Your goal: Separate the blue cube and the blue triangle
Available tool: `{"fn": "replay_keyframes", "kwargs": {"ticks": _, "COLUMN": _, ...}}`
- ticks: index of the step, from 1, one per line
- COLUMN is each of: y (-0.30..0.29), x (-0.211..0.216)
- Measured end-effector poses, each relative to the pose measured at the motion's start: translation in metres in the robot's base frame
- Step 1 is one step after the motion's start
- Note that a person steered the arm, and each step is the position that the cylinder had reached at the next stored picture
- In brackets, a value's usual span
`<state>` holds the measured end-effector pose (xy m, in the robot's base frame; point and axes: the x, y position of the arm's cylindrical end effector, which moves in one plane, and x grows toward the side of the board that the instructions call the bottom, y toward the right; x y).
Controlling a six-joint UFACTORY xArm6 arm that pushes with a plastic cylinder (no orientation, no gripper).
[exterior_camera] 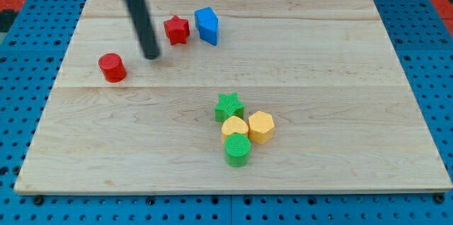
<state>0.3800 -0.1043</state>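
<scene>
With no pincer on the rod, my tip (152, 56) is moving bare, gripping nothing, just left of the red star (176, 30). The blue cube and the blue triangle are sitting just right of that star; 1 red cylinder (112, 67) is lying down-left

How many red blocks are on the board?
2. The red cylinder sits near the view's left, just left of my tip. The red star is right of the tip, beside the blue blocks. None seems hidden.
</scene>
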Motion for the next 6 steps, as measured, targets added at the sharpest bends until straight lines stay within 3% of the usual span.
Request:
{"fn": "replay_keyframes", "kwargs": {"ticks": 1, "y": -0.035, "x": 0.054}}
{"fn": "replay_keyframes", "kwargs": {"ticks": 2, "y": -0.079, "x": 0.047}}
{"fn": "replay_keyframes", "kwargs": {"ticks": 3, "y": -0.057, "x": 0.034}}
{"fn": "replay_keyframes", "kwargs": {"ticks": 4, "y": 0.093, "x": 0.025}}
{"fn": "replay_keyframes", "kwargs": {"ticks": 5, "y": 0.168, "x": -0.031}}
{"fn": "replay_keyframes", "kwargs": {"ticks": 6, "y": 0.120, "x": -0.082}}
